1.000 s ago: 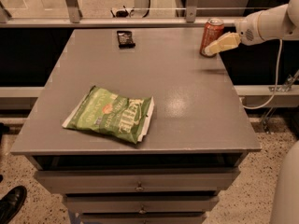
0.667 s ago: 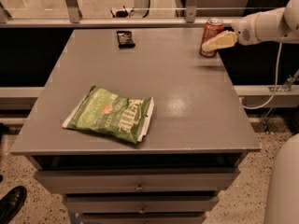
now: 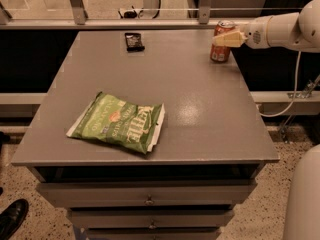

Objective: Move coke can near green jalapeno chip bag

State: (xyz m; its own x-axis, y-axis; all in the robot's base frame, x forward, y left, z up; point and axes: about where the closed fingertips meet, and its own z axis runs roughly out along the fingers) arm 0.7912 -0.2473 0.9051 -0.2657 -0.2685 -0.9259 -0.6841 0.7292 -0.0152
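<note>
The coke can [image 3: 220,53] stands upright at the far right edge of the grey table [image 3: 200,109]. It is red-orange with a silver top. My gripper [image 3: 226,39] reaches in from the right on a white arm [image 3: 280,30] and lies across the can's upper half at its front. The green jalapeno chip bag [image 3: 117,124] lies flat near the table's front left, far from the can.
A small flat black wrapped bar [image 3: 134,41] lies at the table's far edge, left of centre. A rail with posts [image 3: 150,9] runs behind the table. Drawers [image 3: 150,199] sit under the top. A shoe [image 3: 12,218] is on the floor at lower left.
My gripper has shifted slightly left, from beside the can's lower right to across its upper half. The can has shifted slightly left; the bag and bar have not moved.
</note>
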